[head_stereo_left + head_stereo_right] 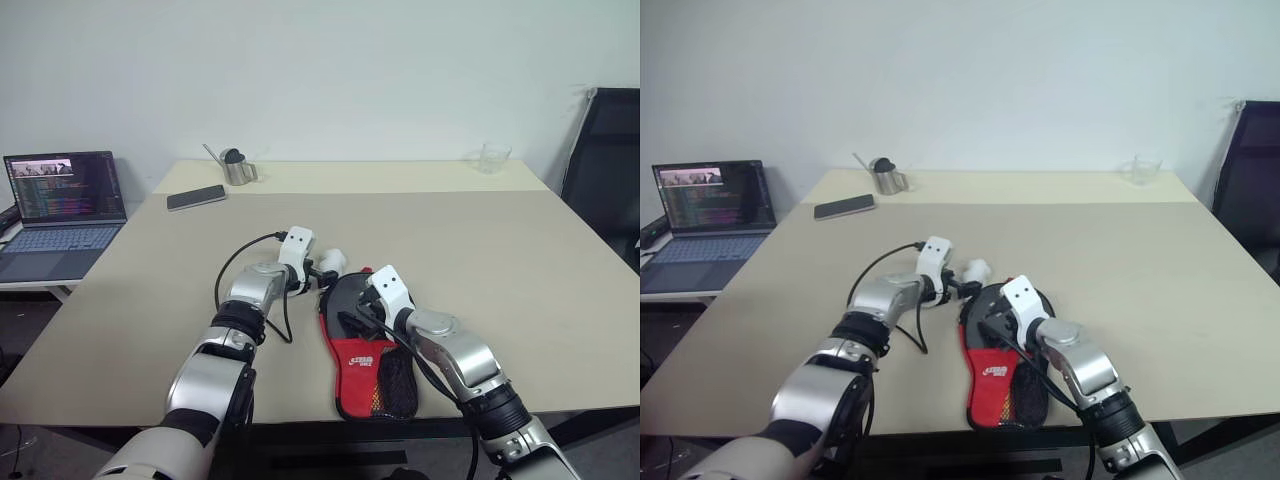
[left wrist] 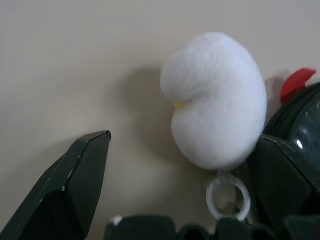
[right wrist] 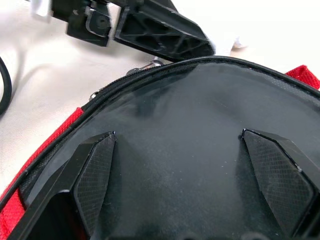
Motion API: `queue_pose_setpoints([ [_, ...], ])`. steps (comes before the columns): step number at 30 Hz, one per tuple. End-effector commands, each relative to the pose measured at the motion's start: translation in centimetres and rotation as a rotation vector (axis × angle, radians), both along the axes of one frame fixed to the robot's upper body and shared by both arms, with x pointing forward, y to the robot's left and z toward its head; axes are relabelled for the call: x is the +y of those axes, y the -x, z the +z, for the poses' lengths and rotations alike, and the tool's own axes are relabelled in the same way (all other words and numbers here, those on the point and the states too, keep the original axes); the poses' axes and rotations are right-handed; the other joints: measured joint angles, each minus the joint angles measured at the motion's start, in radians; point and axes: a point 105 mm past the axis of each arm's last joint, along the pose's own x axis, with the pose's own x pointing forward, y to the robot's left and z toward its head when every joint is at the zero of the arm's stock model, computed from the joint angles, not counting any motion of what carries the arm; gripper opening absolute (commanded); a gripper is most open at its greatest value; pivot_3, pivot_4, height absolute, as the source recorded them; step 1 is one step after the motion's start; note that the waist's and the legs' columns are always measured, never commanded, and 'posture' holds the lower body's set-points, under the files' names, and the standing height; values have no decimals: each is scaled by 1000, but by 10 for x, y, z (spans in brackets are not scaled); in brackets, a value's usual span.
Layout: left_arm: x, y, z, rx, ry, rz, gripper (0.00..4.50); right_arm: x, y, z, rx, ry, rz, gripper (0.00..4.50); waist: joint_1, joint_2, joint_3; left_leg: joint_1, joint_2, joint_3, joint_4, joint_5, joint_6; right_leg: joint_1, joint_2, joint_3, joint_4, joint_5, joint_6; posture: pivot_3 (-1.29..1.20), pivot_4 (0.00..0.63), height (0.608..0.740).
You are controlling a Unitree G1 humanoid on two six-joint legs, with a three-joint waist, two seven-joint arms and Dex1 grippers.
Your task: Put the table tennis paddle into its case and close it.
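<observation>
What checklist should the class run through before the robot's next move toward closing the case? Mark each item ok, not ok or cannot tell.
1. Case lies flat on the table: ok.
2. Paddle fully inside the case: cannot tell.
3. Left gripper jaws open around the white plush charm and its ring: ok.
4. Charm already gripped: not ok, the jaws stand apart.
5. Right gripper jaws open over the case's black upper part: ok.
6. Zip closed all round: cannot tell.
</observation>
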Motion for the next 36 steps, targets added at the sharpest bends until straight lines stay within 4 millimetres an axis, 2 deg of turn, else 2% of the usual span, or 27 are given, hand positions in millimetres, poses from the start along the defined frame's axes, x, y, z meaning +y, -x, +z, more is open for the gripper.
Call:
queue_pose_setpoints([
  [1,-3,-6,14,-53,10,12,3582,-4,10,-29,121,32,-7,4500,0,0,0,0,0,0,0,0,0,0,0,0,0,0,0,0,150,740],
  [6,-7,-5,12,-55,2,0,1695,-4,13,-29,128,28,-6,4500,0,0,0,0,0,0,0,0,0,0,0,0,0,0,0,0,150,740],
  [11,-10,-8,17,-97,-39,-15,157,-4,13,-30,135,29,-3,4500,0,0,0,0,0,0,0,0,0,0,0,0,0,0,0,0,150,740],
  [14,-6,-13,21,-158,-131,-13,62,-3,15,-31,140,29,7,4500,0,0,0,0,0,0,0,0,0,0,0,-1,0,0,0,0,150,740],
  [18,-1,-21,27,-329,-425,-47,61,0,20,-30,157,12,37,4500,0,0,0,0,0,0,0,0,0,0,0,0,-1,0,1,0,150,740],
  [21,-5,-25,34,-431,-556,-80,61,2,22,-30,160,12,58,4500,-1,0,0,0,1,0,-1,0,-1,0,0,-1,-1,-2,3,0,150,740],
  [27,-16,-29,42,-553,-738,-136,60,4,28,-31,179,22,83,4500,-1,0,0,-1,1,-1,-1,-1,-1,-1,0,-2,-2,-3,5,0,150,740],
  [36,-33,-29,42,-606,-859,-180,60,5,51,-35,297,18,177,4500,-1,0,0,-2,1,-1,-1,-1,0,-1,0,-3,-3,-3,6,0,150,740],
])
